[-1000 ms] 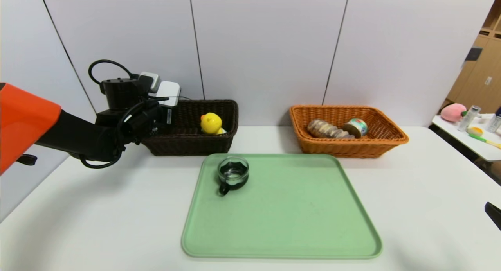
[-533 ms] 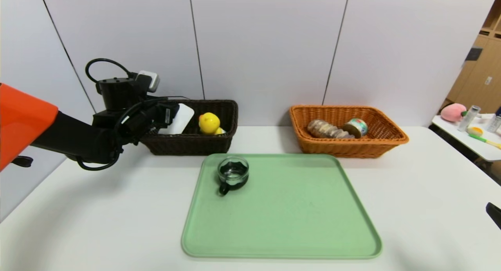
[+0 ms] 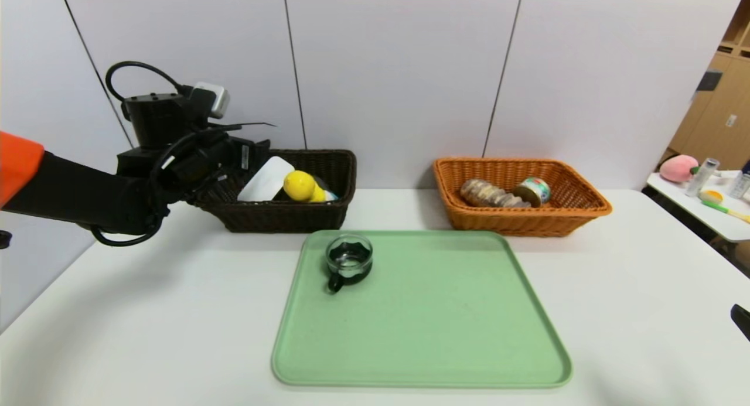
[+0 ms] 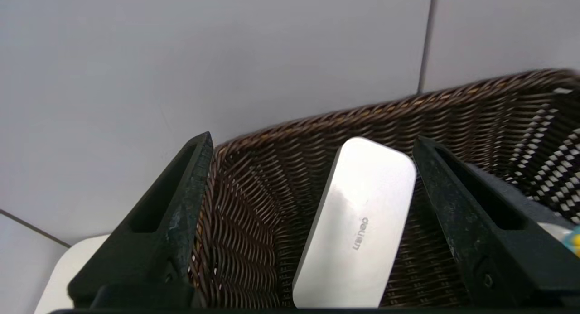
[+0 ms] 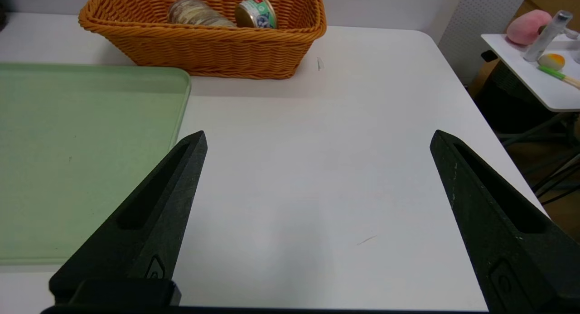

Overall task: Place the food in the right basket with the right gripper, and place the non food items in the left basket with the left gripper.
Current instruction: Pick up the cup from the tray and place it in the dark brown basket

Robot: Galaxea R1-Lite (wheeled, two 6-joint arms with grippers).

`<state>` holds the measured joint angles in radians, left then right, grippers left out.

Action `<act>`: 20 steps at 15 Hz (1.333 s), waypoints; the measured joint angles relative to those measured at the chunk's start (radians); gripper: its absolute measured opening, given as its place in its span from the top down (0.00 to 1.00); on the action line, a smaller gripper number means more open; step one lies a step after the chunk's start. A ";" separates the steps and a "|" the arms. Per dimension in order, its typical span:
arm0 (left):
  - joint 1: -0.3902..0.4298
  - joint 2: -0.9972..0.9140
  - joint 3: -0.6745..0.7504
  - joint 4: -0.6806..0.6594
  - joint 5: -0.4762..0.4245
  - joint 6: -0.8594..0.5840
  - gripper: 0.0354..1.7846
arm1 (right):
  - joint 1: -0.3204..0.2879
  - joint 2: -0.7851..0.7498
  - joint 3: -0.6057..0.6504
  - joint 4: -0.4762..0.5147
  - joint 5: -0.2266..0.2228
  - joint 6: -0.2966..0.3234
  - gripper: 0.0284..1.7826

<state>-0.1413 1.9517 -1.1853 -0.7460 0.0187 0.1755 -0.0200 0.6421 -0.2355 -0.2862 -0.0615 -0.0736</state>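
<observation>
Left gripper: the left gripper (image 4: pixel 312 169) hangs over the left end of the dark basket (image 3: pixel 293 215). Its two black fingers (image 4: pixel 181 200) are spread wide and hold nothing. The white box sits between them but touches neither one.

White box: the flat white box (image 3: pixel 266 180) lies inside the dark basket at its left end. It is tilted and leans on the basket's wall, as the left wrist view shows (image 4: pixel 358 228).

Duck: the yellow duck toy (image 3: pixel 302 186) is in the dark basket too, just beside the white box, and it is tipped over to one side.

Dark basket: it stands on the white table (image 3: pixel 644 277) near the far edge, on the left, just behind the tray's far left corner.

Glass cup: the small clear cup with a black handle (image 3: pixel 348 262) stands upright on the green tray (image 3: pixel 439 335), near the tray's far left corner.

Orange basket: the orange basket (image 3: pixel 521 218) stands near the table's far edge, on the right, just behind the tray's far right corner. The bread roll (image 3: pixel 489 194) and the round tin (image 3: pixel 533 190) lie inside it, side by side.

Right gripper: the right gripper (image 5: pixel 317 160) waits well above the bare table, right of the tray and near the table's front edge. Its fingers are spread wide and hold nothing.
</observation>
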 joint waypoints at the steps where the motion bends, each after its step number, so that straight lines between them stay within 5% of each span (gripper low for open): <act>1: -0.014 -0.029 -0.001 0.017 -0.006 -0.012 0.11 | 0.000 -0.001 0.000 0.000 0.001 0.000 0.05; 7: -0.130 -0.268 0.110 0.030 -0.008 -0.171 0.08 | 0.000 -0.002 0.005 0.000 0.001 -0.001 0.05; 11: -0.249 -0.453 0.346 -0.007 0.011 -0.241 0.06 | 0.000 -0.002 0.011 0.000 0.002 -0.001 0.05; 16: -0.347 -0.506 0.747 -0.374 0.055 -0.267 0.06 | 0.000 0.000 0.016 0.002 0.002 0.000 0.05; 20: -0.361 -0.324 0.894 -0.708 0.069 -0.267 0.06 | 0.000 0.001 0.023 0.003 0.001 -0.001 0.05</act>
<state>-0.5026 1.6274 -0.2909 -1.4538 0.0874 -0.0919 -0.0200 0.6436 -0.2126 -0.2832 -0.0606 -0.0745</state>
